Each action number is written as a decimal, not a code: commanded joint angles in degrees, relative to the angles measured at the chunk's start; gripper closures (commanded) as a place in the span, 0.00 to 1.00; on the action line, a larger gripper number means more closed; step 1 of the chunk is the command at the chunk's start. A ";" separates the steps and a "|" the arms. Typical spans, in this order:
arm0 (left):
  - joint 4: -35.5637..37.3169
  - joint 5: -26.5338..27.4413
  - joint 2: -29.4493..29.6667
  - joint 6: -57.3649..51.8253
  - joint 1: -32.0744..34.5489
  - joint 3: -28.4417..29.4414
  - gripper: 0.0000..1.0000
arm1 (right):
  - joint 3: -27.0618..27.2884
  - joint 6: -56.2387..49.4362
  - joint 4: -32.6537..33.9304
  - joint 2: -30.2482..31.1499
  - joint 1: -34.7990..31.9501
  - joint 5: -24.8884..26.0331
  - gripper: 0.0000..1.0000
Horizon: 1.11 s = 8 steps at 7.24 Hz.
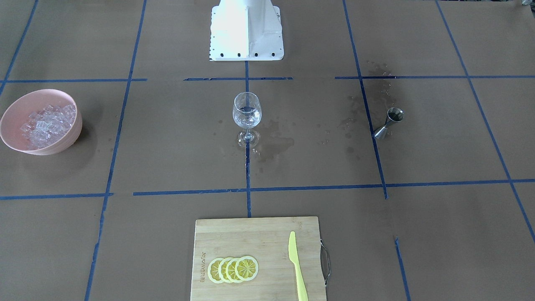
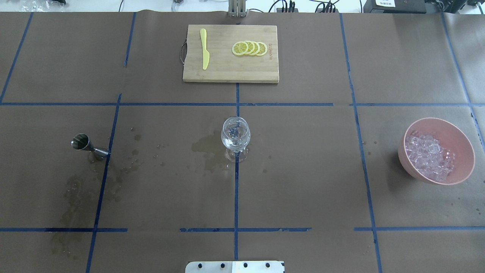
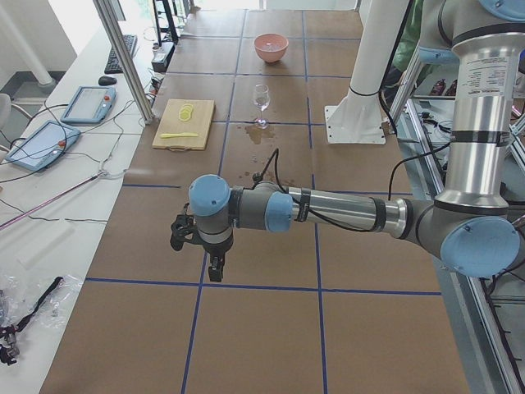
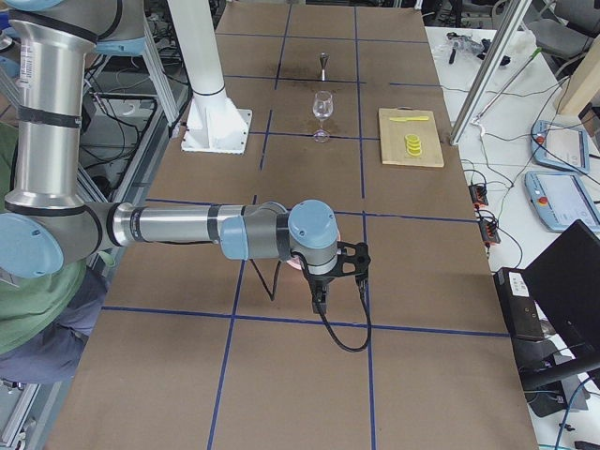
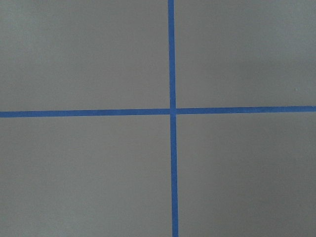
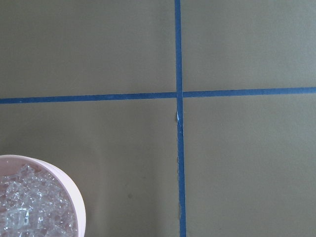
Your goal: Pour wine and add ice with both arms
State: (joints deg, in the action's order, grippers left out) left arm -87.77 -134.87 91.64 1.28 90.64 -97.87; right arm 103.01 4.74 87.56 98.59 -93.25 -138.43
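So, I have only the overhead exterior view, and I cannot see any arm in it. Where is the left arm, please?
Observer: In the exterior left view the left arm reaches out level over the brown paper. The left gripper points down, far short of the wine glass.
Operator: Is that gripper open or shut?
Observer: I cannot tell, because only the side view shows it. Its wrist camera sees just a blue tape crossing.
Operator: And the right one?
Observer: The right gripper hangs close to the pink bowl. Its wrist camera catches the bowl's rim and the ice in its lower left corner.
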 commanded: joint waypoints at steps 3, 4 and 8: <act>0.06 0.31 2.57 10.54 -1.68 -18.11 0.00 | 2.90 0.26 0.77 -2.17 0.17 0.00 0.00; -0.03 0.31 2.58 16.33 -4.48 -21.19 0.00 | 2.55 0.27 0.51 -2.00 0.17 0.17 0.00; -18.14 12.82 -3.53 47.95 -23.96 -29.21 0.00 | 2.81 -0.26 -0.02 -0.59 0.17 -0.62 0.00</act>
State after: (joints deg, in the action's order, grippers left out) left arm -97.00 -128.82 91.76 38.87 73.98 -125.20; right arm 105.69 4.67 87.60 97.86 -93.08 -138.98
